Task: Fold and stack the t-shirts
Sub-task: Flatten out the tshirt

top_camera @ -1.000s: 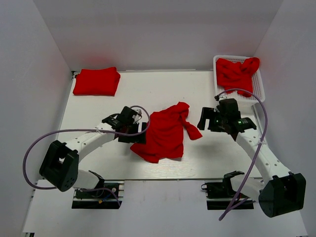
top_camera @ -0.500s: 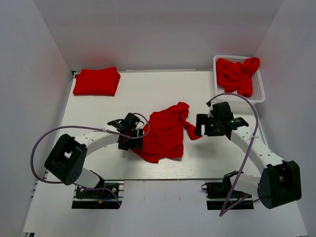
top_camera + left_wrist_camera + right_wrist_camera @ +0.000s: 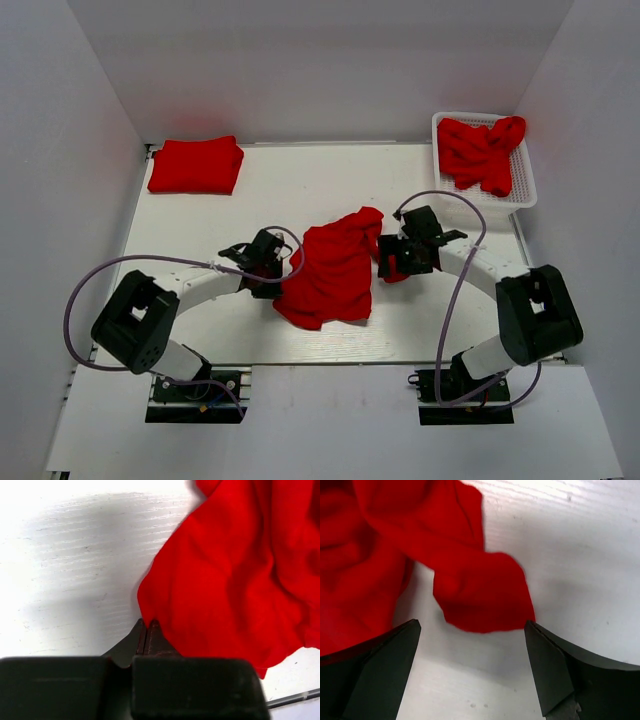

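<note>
T-shirt (image 3: 335, 272) crumpled, left claw (image 3: 146, 626) pinching its edge, right claw (image 3: 471, 625) wide astride sleeve (image 3: 485, 597), basket (image 3: 529, 175) beyond

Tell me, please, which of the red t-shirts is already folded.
The t-shirt at the far left corner: a neat flat rectangle, while the middle t-shirt lies crumpled and the basket holds a heap.

Top view: bright, even, diffuse light; white table (image 3: 300, 190) near blown out, shadows soft and faint.
Left wrist view: glare washes out upper left, grey shadow mid-left; left gripper (image 3: 145, 626) a dark, featureless block along bottom.
Right wrist view: right gripper (image 3: 471, 625) soft-focus at lower corners; red shirt (image 3: 480, 600) edge slightly blurred.
</note>
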`<state>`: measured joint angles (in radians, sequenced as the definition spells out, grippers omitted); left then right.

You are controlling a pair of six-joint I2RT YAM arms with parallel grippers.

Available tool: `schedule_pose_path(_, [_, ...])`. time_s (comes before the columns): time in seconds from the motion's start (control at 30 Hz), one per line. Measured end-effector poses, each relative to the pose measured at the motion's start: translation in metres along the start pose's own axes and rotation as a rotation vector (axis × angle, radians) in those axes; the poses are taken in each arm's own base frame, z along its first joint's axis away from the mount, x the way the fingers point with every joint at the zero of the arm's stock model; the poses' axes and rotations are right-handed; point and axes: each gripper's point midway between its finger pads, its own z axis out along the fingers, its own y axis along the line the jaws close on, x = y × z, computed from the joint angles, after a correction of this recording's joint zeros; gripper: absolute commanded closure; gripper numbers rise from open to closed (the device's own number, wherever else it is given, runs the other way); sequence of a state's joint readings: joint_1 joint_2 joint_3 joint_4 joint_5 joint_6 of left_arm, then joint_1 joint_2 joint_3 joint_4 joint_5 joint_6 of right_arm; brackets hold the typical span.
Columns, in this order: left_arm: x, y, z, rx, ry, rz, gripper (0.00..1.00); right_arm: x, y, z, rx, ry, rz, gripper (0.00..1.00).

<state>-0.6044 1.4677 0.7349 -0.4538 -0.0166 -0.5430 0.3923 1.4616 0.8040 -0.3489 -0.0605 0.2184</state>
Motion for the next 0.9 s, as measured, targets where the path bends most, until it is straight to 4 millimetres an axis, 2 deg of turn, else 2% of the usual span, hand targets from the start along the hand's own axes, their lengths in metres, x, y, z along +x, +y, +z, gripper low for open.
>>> schedule_pose_path(0.07, [-0.001,0.002,-0.001,-0.005,-0.013,0.000,1.00,-0.003,0.000,0.009,0.005,-0.002,-0.007,0.19])
schedule_pose_path(0.13, [-0.005,0.004,-0.003,-0.018,-0.034,0.000,1.00,-0.010,0.000,0.017,0.006,-0.014,-0.017,0.36])
schedule_pose_path(0.17, [-0.009,0.004,-0.006,-0.020,-0.054,0.002,1.00,-0.015,0.001,0.021,0.004,-0.024,-0.020,0.60])
schedule_pose_path(0.27, [-0.025,0.003,-0.022,-0.015,-0.137,0.003,1.00,-0.029,0.003,0.025,-0.002,-0.067,-0.023,0.98])
schedule_pose_path(0.4, [-0.056,-0.002,-0.051,-0.014,-0.260,0.003,1.00,-0.053,0.002,0.019,0.024,-0.152,-0.019,1.00])
schedule_pose_path(0.47, [-0.076,-0.004,-0.070,-0.023,-0.336,0.002,1.00,-0.068,-0.002,0.005,0.060,-0.217,-0.018,1.00])
schedule_pose_path(0.57, [-0.104,-0.001,-0.100,-0.070,-0.436,0.004,1.00,-0.105,-0.005,-0.035,0.119,-0.370,-0.005,1.00])
schedule_pose_path(0.63, [-0.136,-0.004,-0.138,-0.089,-0.551,-0.009,1.00,-0.139,-0.007,-0.075,0.164,-0.506,0.012,1.00])
schedule_pose_path(0.7, [-0.159,-0.002,-0.172,-0.121,-0.649,-0.022,1.00,-0.175,-0.009,-0.126,0.214,-0.656,0.041,1.00])
schedule_pose_path(0.77, [-0.179,0.002,-0.211,-0.156,-0.753,-0.038,1.00,-0.200,-0.011,-0.175,0.255,-0.783,0.075,1.00])
schedule_pose_path(0.83, [-0.194,0.007,-0.249,-0.178,-0.850,-0.059,1.00,-0.216,-0.015,-0.225,0.297,-0.903,0.117,1.00])
schedule_pose_path(0.9, [-0.204,0.010,-0.289,-0.180,-0.947,-0.082,1.00,-0.224,-0.019,-0.272,0.331,-1.004,0.156,1.00])
